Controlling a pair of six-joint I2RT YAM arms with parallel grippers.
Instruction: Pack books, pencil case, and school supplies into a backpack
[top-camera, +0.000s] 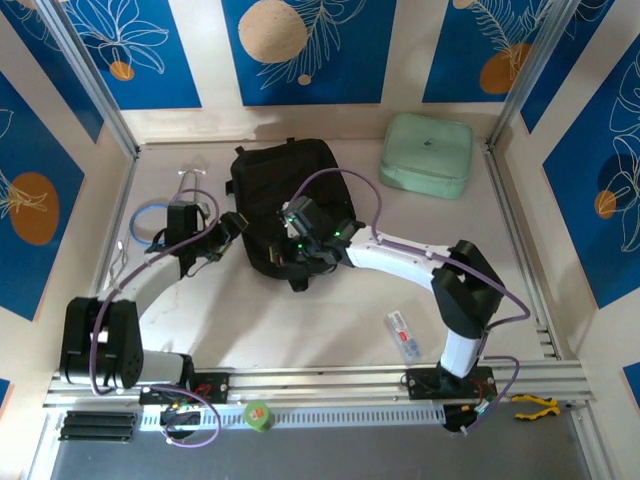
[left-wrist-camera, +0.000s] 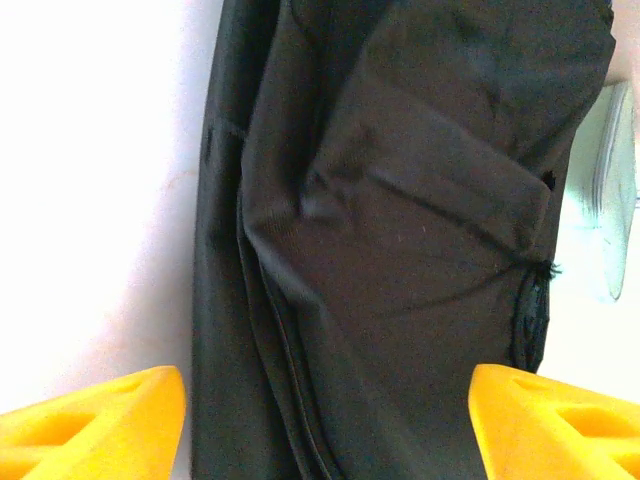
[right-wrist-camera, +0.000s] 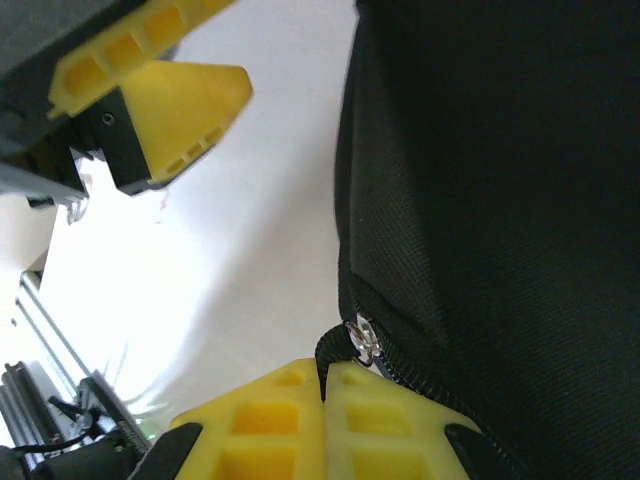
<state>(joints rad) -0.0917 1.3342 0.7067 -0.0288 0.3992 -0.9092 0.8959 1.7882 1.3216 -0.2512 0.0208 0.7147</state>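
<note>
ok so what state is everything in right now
backpack: flat on the table, zip unclear
left end effector: open, beside the backpack
right end effector: shut on the zipper pull
pencil case: on the table, not packed
mint-green pouch: looks closed, on the table

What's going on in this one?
The right gripper is shut on the zipper pull at the near edge of the black backpack. The left gripper is open at the bag's left side. The pencil case lies on the table, not yet packed.
</note>
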